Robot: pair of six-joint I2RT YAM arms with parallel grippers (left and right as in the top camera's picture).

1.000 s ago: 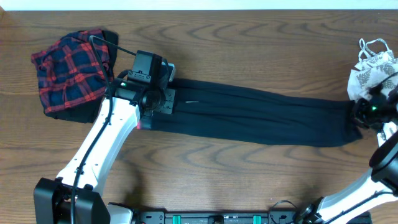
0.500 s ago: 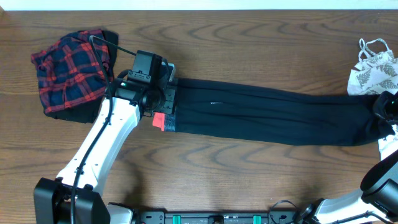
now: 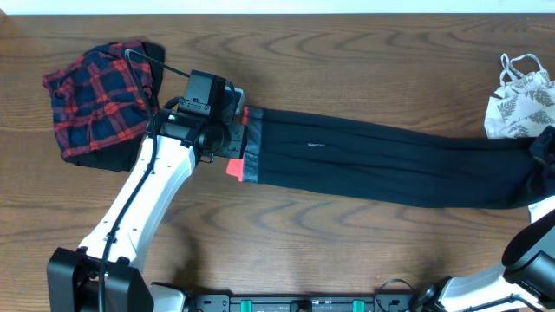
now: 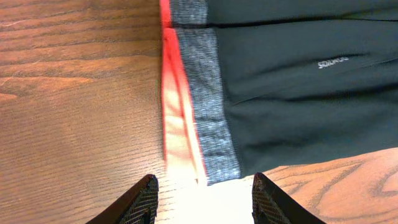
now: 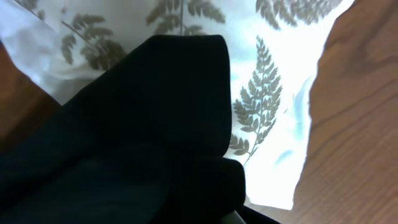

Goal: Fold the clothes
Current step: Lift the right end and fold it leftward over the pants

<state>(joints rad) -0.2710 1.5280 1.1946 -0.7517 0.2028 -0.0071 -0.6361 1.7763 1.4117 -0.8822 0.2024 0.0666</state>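
Observation:
Long black leggings (image 3: 381, 165) lie stretched across the wooden table, their grey-and-coral waistband (image 3: 247, 146) at the left end. My left gripper (image 3: 231, 137) hovers just left of that waistband (image 4: 199, 112); in the left wrist view it (image 4: 208, 202) stands open with the waistband's near corner between its fingertips (image 4: 144, 198). At the far right edge my right gripper (image 3: 544, 152) is shut on the leggings' ankle end. Black fabric (image 5: 137, 143) fills the lower left of the right wrist view and hides the fingers.
A red-navy plaid piece (image 3: 95, 100) lies bunched at the far left. A white leaf-print top (image 3: 520, 102) sits at the far right, right behind the held ankle end (image 5: 273, 87). The table's far edge runs along the top.
The leggings have slid to the right, bringing the waistband out from under the left gripper. The right gripper pulled to the right edge with the ankle end. The left arm stayed put.

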